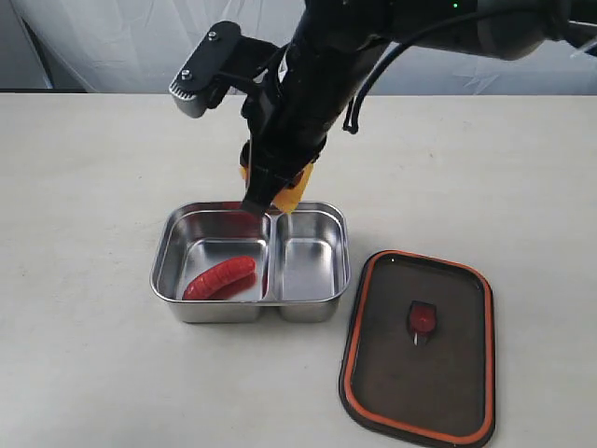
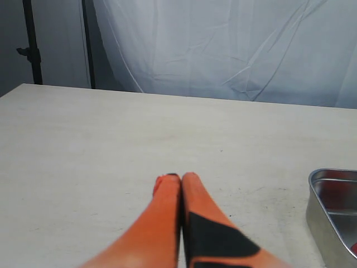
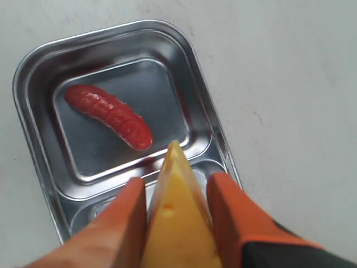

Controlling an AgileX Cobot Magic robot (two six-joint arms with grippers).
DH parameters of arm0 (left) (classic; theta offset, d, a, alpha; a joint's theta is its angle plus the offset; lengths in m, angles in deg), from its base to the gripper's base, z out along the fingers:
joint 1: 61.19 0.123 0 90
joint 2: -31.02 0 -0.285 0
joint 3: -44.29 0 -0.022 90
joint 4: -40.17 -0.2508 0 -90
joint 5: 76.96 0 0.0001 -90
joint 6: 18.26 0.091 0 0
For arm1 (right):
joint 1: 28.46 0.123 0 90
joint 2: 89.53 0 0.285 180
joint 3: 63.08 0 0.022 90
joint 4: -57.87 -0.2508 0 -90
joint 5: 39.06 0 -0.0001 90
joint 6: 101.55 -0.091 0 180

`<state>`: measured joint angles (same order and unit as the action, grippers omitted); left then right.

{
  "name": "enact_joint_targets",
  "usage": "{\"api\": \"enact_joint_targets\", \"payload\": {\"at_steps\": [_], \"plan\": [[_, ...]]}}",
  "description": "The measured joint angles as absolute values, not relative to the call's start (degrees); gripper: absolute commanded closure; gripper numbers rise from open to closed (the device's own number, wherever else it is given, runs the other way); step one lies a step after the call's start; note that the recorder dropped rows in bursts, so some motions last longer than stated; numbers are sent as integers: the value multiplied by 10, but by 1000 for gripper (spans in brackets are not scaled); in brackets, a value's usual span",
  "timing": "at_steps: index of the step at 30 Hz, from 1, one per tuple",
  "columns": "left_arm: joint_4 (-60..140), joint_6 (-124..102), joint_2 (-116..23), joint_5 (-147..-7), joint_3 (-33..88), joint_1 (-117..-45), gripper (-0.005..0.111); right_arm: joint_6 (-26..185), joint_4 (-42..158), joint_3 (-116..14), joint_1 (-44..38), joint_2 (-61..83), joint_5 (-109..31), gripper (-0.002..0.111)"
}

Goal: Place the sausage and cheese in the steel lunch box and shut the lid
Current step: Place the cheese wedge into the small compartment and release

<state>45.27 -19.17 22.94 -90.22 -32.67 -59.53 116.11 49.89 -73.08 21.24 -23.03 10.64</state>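
Observation:
The steel lunch box [image 1: 215,311] stands open on the table. The red sausage [image 1: 219,277] lies in its larger left compartment, and the smaller right compartment holds nothing. My right gripper [image 1: 263,203] hangs over the box's back rim near the divider. In the right wrist view the right gripper [image 3: 177,184] is shut on the yellow cheese [image 3: 181,226], wedge tip pointing at the sausage [image 3: 109,116]. The dark lid [image 1: 392,373] lies orange seal up, right of the box. My left gripper [image 2: 181,177] is shut on nothing, above bare table left of the lunch box [image 2: 329,212].
An orange-red valve tab [image 1: 422,319] sits at the lid's centre. White cloth [image 2: 223,50] hangs behind the table's far edge, with a black stand [image 2: 30,50] at its side.

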Motion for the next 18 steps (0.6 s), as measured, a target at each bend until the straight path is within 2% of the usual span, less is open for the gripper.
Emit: {"api": "enact_joint_targets", "payload": {"at_steps": [15,18], "plan": [[453,-192,229,-902,-327,-595,107,1121,534,-731,193,-326,131,108],[453,-192,229,-902,-327,-595,107,1115,545,-731,191,-334,141,101]]}}
